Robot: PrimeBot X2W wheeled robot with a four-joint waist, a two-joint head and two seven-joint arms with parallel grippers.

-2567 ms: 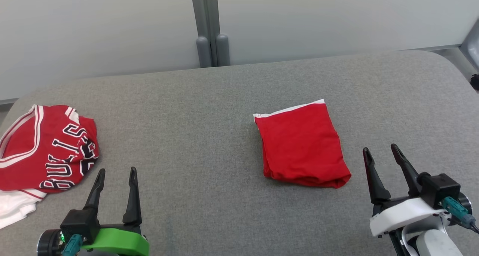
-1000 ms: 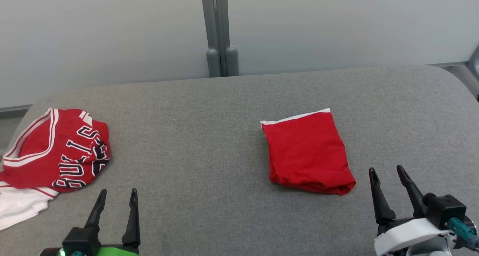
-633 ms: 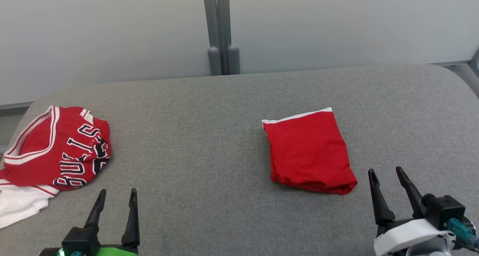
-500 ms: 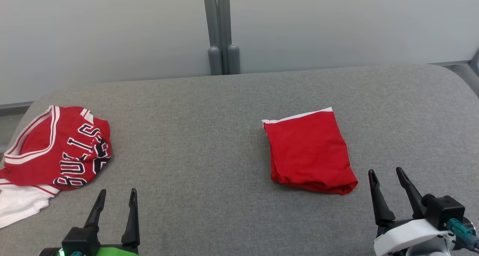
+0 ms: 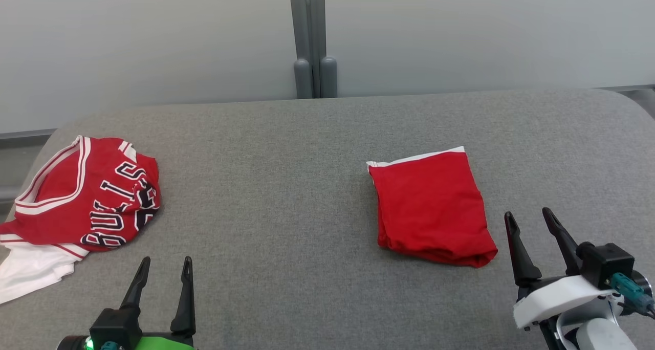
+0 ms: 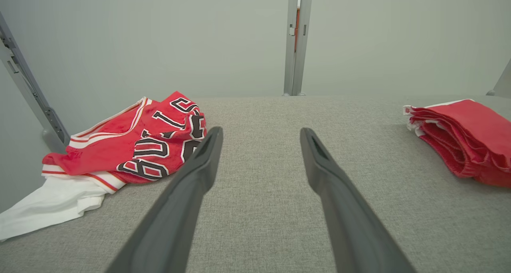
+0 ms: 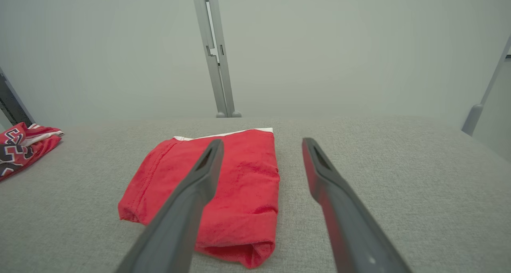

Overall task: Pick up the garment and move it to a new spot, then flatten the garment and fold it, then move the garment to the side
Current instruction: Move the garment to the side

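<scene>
You see the bench [image 5: 286, 150] covered in rough, matt grey woven cloth. The folded garment [image 5: 432, 206] is soft, matt red knit. The jersey [image 5: 87, 196] at the left edge looks smoother, faintly shiny. The left gripper [image 5: 167, 260] and right gripper [image 5: 527, 212] have matt dark plastic fingers.

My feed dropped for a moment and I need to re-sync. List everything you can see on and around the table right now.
folded garment: one, red with a white edge, lying right of centre
jersey: one, red with black-and-white lettering, crumpled at the far left
white cloth: one, white, under the jersey's near edge; cannot tell if it is a separate piece
table: one, grey fabric top
post: one, grey, behind the far edge
wall panels: pale grey, at the back
left gripper: one, dark fingers, green mount, open, empty, lower left
right gripper: one, dark fingers, white mount, open, empty, lower right
</scene>
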